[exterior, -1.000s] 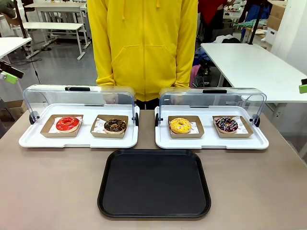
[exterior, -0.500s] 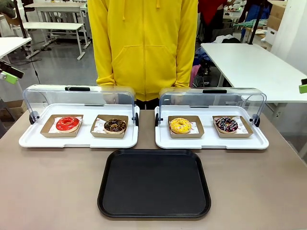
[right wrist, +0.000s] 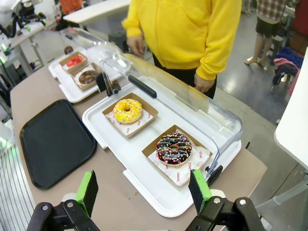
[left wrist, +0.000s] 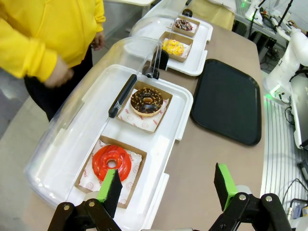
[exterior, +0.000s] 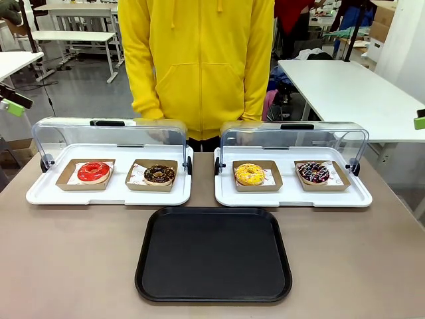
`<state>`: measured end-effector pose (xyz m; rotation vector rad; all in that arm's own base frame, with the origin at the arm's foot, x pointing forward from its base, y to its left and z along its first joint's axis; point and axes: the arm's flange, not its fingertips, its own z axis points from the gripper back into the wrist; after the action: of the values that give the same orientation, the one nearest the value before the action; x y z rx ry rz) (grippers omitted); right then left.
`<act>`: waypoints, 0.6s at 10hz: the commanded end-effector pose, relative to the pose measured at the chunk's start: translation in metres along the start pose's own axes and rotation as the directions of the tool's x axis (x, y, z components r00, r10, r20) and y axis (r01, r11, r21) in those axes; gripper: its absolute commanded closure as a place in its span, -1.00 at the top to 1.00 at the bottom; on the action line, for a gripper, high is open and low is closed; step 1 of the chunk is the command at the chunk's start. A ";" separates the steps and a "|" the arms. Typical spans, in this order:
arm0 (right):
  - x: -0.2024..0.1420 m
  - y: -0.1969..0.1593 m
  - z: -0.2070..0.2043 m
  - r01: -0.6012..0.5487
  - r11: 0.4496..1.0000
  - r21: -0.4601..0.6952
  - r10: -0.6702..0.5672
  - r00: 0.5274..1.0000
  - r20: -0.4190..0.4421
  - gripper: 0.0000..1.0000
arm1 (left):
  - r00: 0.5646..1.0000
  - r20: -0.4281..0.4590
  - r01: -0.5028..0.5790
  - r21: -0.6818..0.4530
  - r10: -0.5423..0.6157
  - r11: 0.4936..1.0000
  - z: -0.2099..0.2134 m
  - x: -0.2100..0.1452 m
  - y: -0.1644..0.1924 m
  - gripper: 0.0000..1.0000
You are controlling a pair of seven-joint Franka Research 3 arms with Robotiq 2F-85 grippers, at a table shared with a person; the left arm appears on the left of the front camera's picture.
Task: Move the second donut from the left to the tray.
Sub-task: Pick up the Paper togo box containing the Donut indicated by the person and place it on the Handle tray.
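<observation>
choc donut [left wrist: 146, 101] | well ahead of l gripper [left wrist: 167, 185], spread | r gripper [right wrist: 142, 185] spread

Black left end effector [left wrist: 168, 185] and right end effector [right wrist: 143, 190] bear green pads [left wrist: 224, 185], silver screws [left wrist: 238, 197].

Camera placement: one fixed front view, two wrist views.
Front: at the near edge of the table [exterior: 66, 266], facing across the black tray [exterior: 212, 256], the left white tray [exterior: 106, 197] and the right white tray [exterior: 292, 199] toward the person [exterior: 199, 66] at the far edge. Left wrist: raised above the table's left end, angled down past the left gripper [left wrist: 167, 169], red-glazed donut [left wrist: 111, 162] nearest. Right wrist: mirrored above the right end, behind the right gripper [right wrist: 141, 172], sprinkled donut [right wrist: 174, 147] nearest. Shared by all: black tray, both white trays, person.
</observation>
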<state>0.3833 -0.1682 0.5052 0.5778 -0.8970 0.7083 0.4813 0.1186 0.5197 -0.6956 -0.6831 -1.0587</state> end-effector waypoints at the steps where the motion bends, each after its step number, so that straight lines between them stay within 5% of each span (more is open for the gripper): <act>1: 0.001 -0.003 -0.002 -0.026 1.000 -0.001 0.026 0.999 0.026 1.00 | 1.000 0.001 0.003 -0.006 -0.003 1.000 0.001 0.001 -0.002 1.00; 6: 0.001 -0.003 -0.002 -0.026 1.000 -0.001 0.026 0.999 0.026 1.00 | 1.000 0.001 0.003 -0.006 -0.003 1.000 0.001 0.001 -0.002 1.00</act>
<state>0.3834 -0.1682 0.5051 0.5778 -0.8969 0.7083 0.4813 0.1186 0.5197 -0.6956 -0.6831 -1.0587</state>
